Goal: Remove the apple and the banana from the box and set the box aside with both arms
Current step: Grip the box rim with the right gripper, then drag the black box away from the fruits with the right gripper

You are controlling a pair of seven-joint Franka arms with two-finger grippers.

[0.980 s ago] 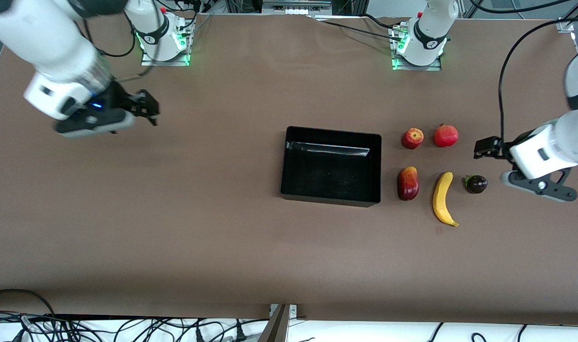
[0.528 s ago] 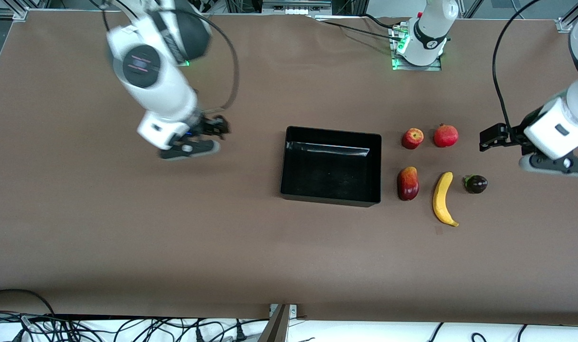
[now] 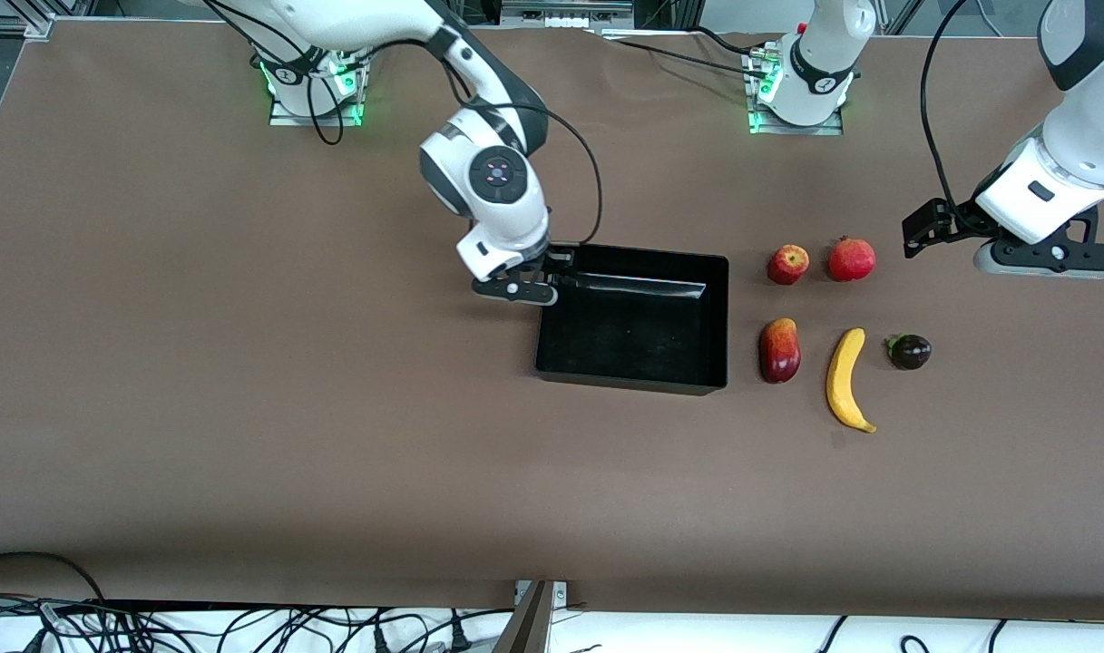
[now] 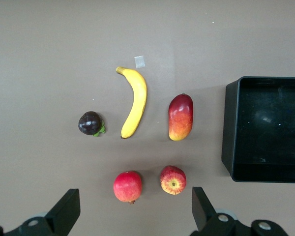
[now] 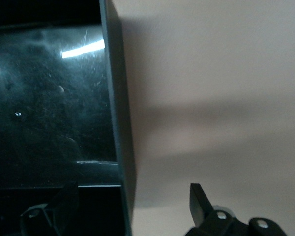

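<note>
Counter [image 3: 243, 408]: wide, matte brown covering, evenly lit from above, soft shadows. Green indicator lights [image 3: 352, 86] glowing at two metal mounting plates [image 3: 792, 127] along the upper edge. White surface below the counter's lower edge, strewn with tangled black cables [image 3: 243, 626]. Aluminium framing [image 3: 565, 14] at top centre.

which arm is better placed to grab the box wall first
The right arm. Its right claw is open and straddles the corner wall of the empty box, one finger inside. The left claw, also open, hangs over bare table past the pomegranate, away from the box.
</note>
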